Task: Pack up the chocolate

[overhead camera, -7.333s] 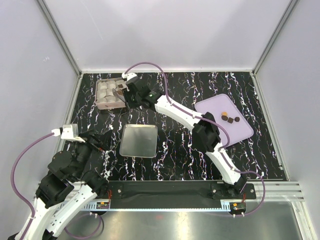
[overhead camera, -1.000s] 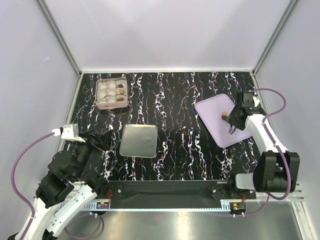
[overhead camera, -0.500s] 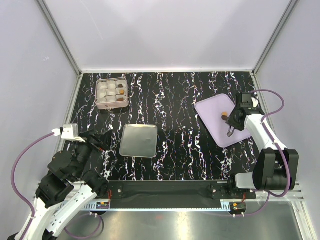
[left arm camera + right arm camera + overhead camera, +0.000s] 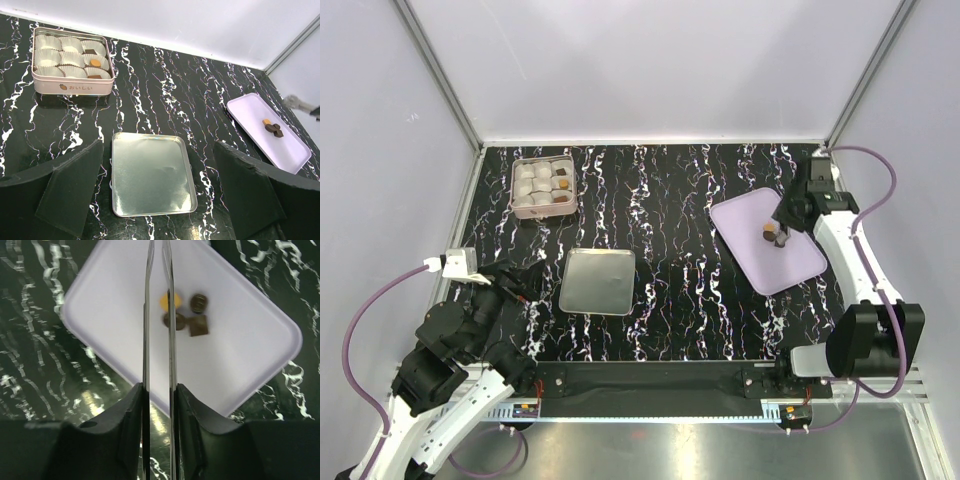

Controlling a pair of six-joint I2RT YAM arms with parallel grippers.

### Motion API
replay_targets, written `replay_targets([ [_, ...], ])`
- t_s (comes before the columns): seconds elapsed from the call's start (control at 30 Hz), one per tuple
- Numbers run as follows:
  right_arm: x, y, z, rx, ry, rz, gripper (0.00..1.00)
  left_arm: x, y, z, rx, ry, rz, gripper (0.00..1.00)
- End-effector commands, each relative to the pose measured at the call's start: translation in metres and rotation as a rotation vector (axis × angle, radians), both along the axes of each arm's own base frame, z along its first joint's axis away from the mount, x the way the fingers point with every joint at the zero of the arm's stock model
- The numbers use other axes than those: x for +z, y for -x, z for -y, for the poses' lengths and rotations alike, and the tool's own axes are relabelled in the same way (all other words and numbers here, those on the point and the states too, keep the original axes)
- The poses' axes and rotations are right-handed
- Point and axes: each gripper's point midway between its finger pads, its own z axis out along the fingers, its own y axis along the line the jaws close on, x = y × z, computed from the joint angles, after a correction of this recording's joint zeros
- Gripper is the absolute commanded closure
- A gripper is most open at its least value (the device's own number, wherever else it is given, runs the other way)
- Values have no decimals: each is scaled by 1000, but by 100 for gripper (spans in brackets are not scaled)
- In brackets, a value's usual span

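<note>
Step in hand: picking one more piece off the lavender tray (image 4: 110,315). As I judge it, the packing is partly done.
How to do it well: I would take an outer piece, not the middle of the cluster. The four sit close together, and a slim blade coming down between them could knock a neighbour. I would straddle one lump squarely, go down upright, then close gently, as such a small piece could slip or pop out sideways.
My left gripper (image 4: 157,146): nearest the bases. Its jaws are spread wide, with nothing between them and touching nothing.
Lid (image 4: 150,175): a silver lid lying flat on the table just ahead of that gripper, apart from everything else.
My right gripper (image 4: 159,270): above the tray. Its two thin blades are almost parallel with only a narrow slit between them. I see nothing caught along the visible length, and the tips run off the top of the wrist view.
Chocolate (image 4: 176,320): this dark round piece is just right of my blades. A tan-gold one (image 4: 170,301) is partly behind the right blade, and another round one (image 4: 199,302) and a square one (image 4: 199,326) lie beside them.
Tin (image 4: 72,88): at the far left. Three paper cups (image 4: 47,42) in one column are filled, and the rest show only white.
</note>
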Motion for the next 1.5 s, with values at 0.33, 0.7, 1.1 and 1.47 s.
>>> replay_targets([
  [0.33, 5, 11, -17, 4, 82, -57, 52, 11, -4, 0, 14, 21, 35, 1],
  [0.7, -18, 62, -2, -18, 48, -118, 52, 11, -3, 5, -12, 21, 36, 1],
  [1.1, -36, 74, -10, 6, 3, -136, 51, 10, -4, 7, -20, 20, 32, 1],
  [1.47, -49, 68, -11, 16, 7, -160, 52, 9, -4, 7, -19, 18, 29, 1],
])
